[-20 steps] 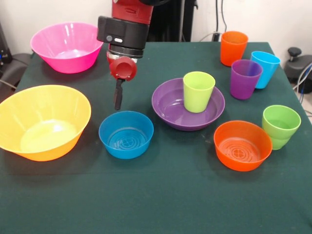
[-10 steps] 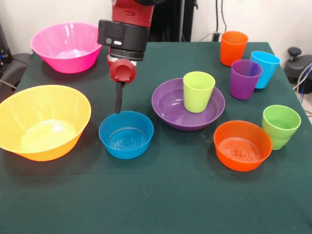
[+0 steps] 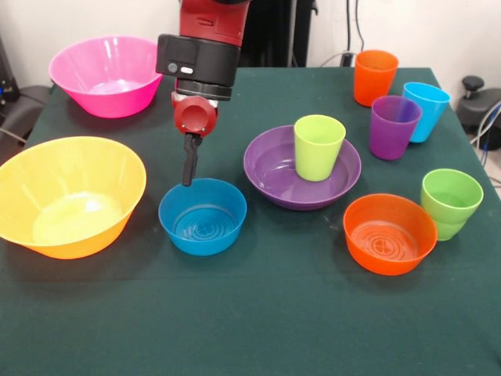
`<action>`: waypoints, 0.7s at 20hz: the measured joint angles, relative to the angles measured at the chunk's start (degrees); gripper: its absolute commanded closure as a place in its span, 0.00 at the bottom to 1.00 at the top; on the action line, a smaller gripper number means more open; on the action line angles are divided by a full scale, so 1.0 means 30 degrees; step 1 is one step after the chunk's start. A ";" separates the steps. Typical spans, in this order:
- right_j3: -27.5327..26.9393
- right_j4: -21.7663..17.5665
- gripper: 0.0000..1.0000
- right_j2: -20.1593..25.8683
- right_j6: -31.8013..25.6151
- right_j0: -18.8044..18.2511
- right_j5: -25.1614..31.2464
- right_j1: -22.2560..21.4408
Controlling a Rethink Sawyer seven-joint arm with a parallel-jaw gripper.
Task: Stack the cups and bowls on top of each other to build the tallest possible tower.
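**Tower — base laid, second tier pending**

Front view only. Tower so far: lime-yellow cup (image 3: pixel 318 146) upright inside wide purple bowl (image 3: pixel 302 166), mid-desk. Small blue bowl (image 3: pixel 203 215) sits apart on the desk (image 3: pixel 258 321), just left of the purple bowl. Gripper (image 3: pixel 188 163) hangs over the blue bowl's far rim — jaws' spread cannot be told; one dark finger shows.

Step judged: approach to grasp the blue bowl. Next move calls for pinching that rim.
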 measured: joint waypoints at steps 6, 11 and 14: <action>0.0000 -0.0111 0.00 0.0003 0.0000 0.0049 -0.0004 0.0072; -0.0003 -0.0377 0.00 0.0000 0.0000 0.0126 -0.0004 0.0228; -0.0003 -0.0385 0.00 0.0000 0.0000 0.0134 0.0000 0.0314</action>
